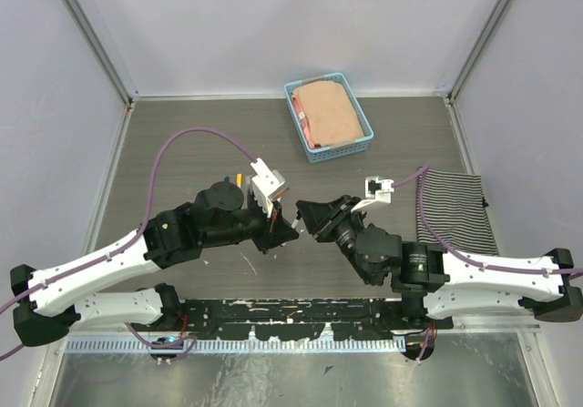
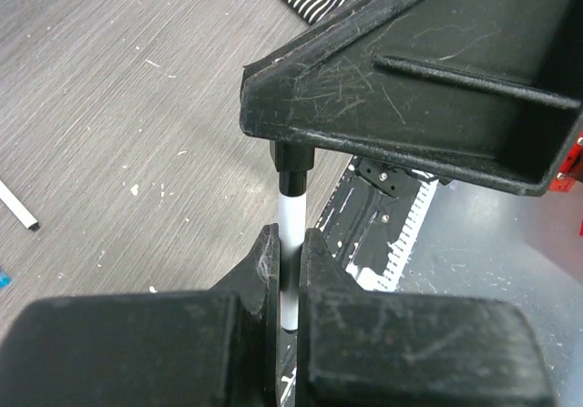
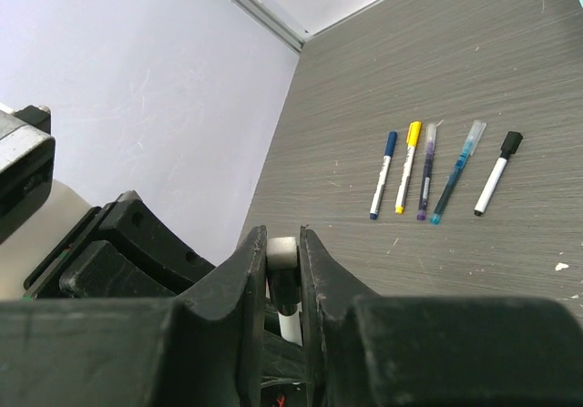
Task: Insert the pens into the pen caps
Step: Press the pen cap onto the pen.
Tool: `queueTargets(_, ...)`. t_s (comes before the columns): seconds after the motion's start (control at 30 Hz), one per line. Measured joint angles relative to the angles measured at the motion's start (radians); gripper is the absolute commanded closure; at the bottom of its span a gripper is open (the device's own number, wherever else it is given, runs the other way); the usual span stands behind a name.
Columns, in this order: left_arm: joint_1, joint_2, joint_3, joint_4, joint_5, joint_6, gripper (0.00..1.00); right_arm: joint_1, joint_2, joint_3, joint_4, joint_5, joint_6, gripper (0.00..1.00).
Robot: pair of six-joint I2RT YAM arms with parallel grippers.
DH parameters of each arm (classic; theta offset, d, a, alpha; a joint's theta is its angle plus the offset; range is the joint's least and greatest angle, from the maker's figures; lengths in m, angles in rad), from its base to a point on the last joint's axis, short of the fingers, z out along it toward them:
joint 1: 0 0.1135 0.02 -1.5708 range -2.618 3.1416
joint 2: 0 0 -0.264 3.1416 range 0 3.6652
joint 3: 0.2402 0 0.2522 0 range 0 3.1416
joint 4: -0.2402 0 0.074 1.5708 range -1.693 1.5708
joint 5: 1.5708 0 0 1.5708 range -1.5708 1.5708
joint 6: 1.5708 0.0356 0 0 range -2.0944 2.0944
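The left hand point(image 2: 290, 259) is clamped on the white barrel of a marker pen point(image 2: 291, 211), holding it in the air above the desk point(image 2: 118, 106) just ahead of the arm bases. The right hand point(image 3: 282, 248) is clamped on a black pen cap point(image 2: 293, 163) that meets the pen's end, though how far it is seated cannot be told. Five capped pens point(image 3: 424, 172) lie side by side in a row on the desk just left of its middle, a blue basket point(image 1: 339, 151) holding a tan cloth point(image 1: 328, 111) stands at the far edge, and a striped cloth point(image 1: 453, 211) lies flat on the right.
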Motion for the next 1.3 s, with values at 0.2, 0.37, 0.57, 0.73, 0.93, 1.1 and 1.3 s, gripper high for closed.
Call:
queueTargets(0.2, -0.002, 0.000, 0.000, 0.025, 0.009, 0.000, 1.00, 0.000, -0.023, 0.001, -0.014, -0.002, 0.032, 1.00)
queueTargets(0.37, -0.002, -0.002, 0.000, 0.022, 0.005, 0.000, 1.00, 0.007, 0.013, 0.037, -0.033, 0.005, -0.035, 1.00)
queueTargets(0.57, -0.002, -0.022, 0.000, -0.011, -0.008, 0.001, 1.00, 0.035, 0.071, 0.082, -0.050, 0.047, -0.084, 1.00)
queueTargets(0.73, -0.002, -0.030, 0.000, -0.008, -0.006, 0.007, 1.00, 0.045, 0.058, 0.082, -0.051, 0.058, -0.079, 0.81)
queueTargets(0.93, -0.009, -0.048, -0.006, 0.054, -0.007, 0.014, 1.00, 0.062, 0.027, 0.104, -0.067, 0.060, -0.058, 0.63)
queueTargets(1.1, 0.033, -0.068, -0.001, 0.286, -0.136, 0.014, 1.00, 0.124, 0.028, 0.119, -0.187, 0.000, -0.075, 0.48)
queueTargets(1.3, 0.034, -0.100, -0.032, 0.407, -0.198, 0.004, 1.00, 0.142, 0.021, 0.122, -0.305, -0.018, -0.114, 0.44)
